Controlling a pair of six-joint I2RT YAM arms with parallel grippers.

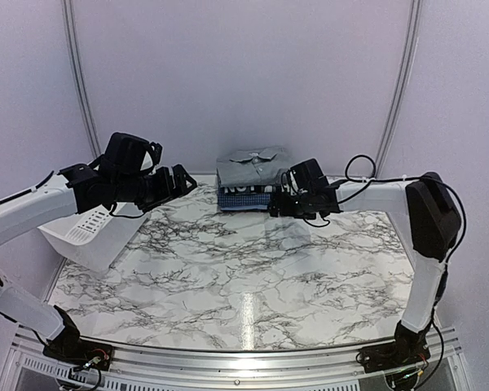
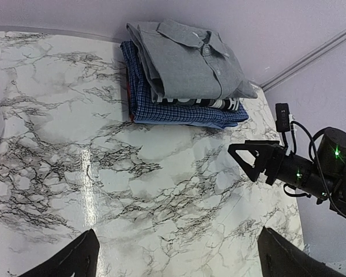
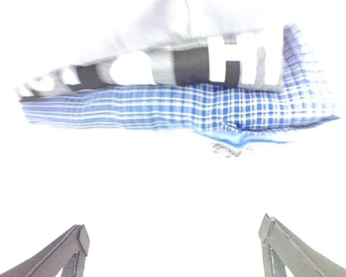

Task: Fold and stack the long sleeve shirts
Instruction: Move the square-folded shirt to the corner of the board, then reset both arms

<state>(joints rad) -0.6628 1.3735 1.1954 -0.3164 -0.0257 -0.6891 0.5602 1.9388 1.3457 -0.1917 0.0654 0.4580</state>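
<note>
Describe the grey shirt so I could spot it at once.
Look to the far edge of the marble-patterned table where a pile of folded shirts sits. The plain grey collared button-up cloth shirt lies on top; unlike the white-lettered black shirt and blue checked shirt beneath, it has no pattern.

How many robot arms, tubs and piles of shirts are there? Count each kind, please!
black-and-white robot arms: 2, left pincer and right pincer both open
white plastic tub: 1
pile of folded cloth shirts, grey collared one on top: 1
Total: 4
</note>
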